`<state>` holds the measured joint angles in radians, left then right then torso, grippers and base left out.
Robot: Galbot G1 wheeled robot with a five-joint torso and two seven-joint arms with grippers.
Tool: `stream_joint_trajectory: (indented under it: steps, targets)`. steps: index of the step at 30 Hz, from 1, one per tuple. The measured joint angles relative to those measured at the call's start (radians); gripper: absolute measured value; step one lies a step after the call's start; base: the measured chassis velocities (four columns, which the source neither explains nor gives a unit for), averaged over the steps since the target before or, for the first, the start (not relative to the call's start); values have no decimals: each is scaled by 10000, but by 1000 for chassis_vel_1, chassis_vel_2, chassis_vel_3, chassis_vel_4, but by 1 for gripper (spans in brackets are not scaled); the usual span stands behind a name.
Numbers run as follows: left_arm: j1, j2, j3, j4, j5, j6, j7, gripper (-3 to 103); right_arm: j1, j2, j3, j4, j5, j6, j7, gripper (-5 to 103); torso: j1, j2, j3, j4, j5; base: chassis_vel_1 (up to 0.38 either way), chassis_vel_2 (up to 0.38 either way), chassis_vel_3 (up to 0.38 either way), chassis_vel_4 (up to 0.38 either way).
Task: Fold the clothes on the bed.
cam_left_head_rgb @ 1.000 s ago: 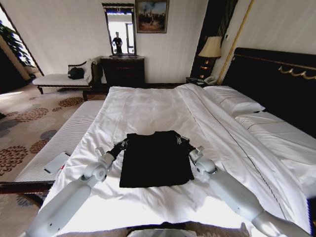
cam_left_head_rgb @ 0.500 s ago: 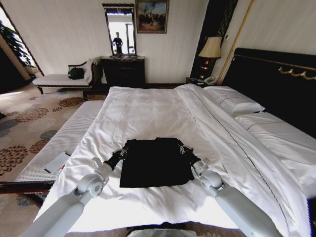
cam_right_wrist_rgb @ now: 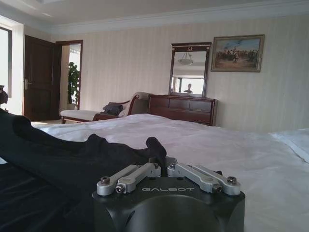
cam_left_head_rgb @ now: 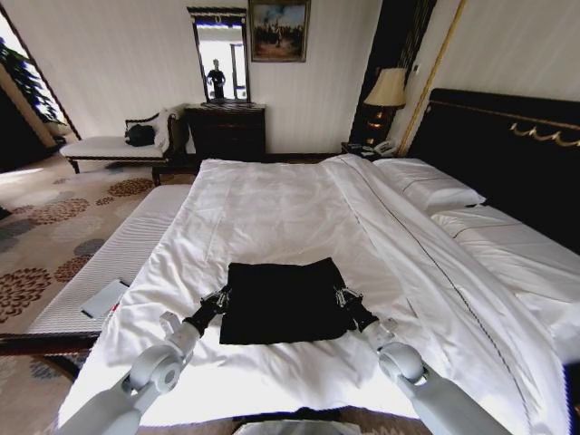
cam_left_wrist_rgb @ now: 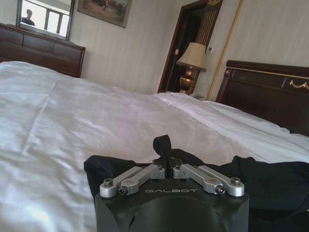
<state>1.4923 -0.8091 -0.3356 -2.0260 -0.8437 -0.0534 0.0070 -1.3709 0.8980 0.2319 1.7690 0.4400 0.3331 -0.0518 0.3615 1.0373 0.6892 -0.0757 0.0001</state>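
Note:
The black T-shirt (cam_left_head_rgb: 283, 302) lies as a folded rectangle near the foot of the bed (cam_left_head_rgb: 272, 208), on the white duvet. My left gripper (cam_left_head_rgb: 220, 297) is at its left edge and my right gripper (cam_left_head_rgb: 343, 295) at its right edge. Each is shut on a pinch of the black fabric. In the left wrist view the left gripper (cam_left_wrist_rgb: 166, 166) holds a tuft of the shirt (cam_left_wrist_rgb: 163, 145) sticking up between its fingers. In the right wrist view the right gripper (cam_right_wrist_rgb: 161, 164) clamps a fold of the shirt (cam_right_wrist_rgb: 72, 159), which spreads out beside it.
A pale cushioned bench (cam_left_head_rgb: 118, 254) runs along the bed's left side with a flat pale item (cam_left_head_rgb: 104, 297) on it. White pillows (cam_left_head_rgb: 435, 186) and the dark headboard (cam_left_head_rgb: 507, 154) are at the right. A dark dresser (cam_left_head_rgb: 227, 127) and a lamp (cam_left_head_rgb: 388, 88) stand at the far wall.
Both grippers have drawn back toward me, carrying the shirt's far edge over its near part. The shirt now lies shorter, with a straight far fold.

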Motion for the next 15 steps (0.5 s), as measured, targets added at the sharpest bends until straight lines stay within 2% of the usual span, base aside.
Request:
stream_joint_trajectory:
  steps: [7, 15]
  targets:
    - [482, -567, 158, -63, 691, -177, -2, 2, 48, 144, -54, -430, -307, 174, -11, 1, 1, 0, 2, 2, 0, 0, 0, 0, 0]
    - [700, -671, 245, 4, 1047, -276, -1, 2, -328, 125, 178, -593, -660, 440, -206, 1, 1, 0, 1, -1, 0, 0, 0, 0, 0]
